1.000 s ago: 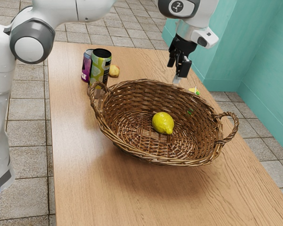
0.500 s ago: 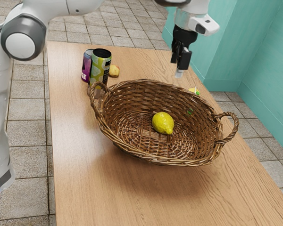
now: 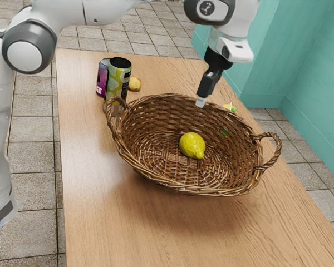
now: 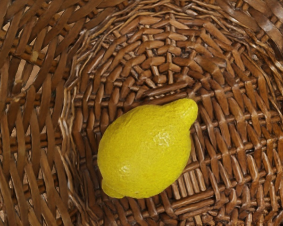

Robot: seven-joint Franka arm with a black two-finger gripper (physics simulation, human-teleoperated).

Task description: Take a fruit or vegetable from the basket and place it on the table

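My gripper (image 3: 201,101) hangs over the far rim of the brown wicker basket (image 3: 178,186), tilted, with its tip higher than the fruit. A yellow lemon (image 3: 192,145) lies on its side on the basket floor, below the gripper and apart from it. In the wrist view the lemon (image 4: 146,150) rests on the woven bottom of the basket (image 4: 33,127), in full sight, nothing touching it from above.
Two cans, one purple (image 3: 102,79) and one green (image 3: 118,83), stand beyond the basket's left handle in the exterior view, beside a small yellowish item (image 3: 134,84). A small yellow-green thing (image 3: 229,108) is behind the far rim. The wooden table (image 3: 94,222) holds everything.
Over the last second my hand first rose, then came down, turned and tilted, its tip shifting toward the exterior view's left over the basket's far rim. The lemon and basket stayed put.
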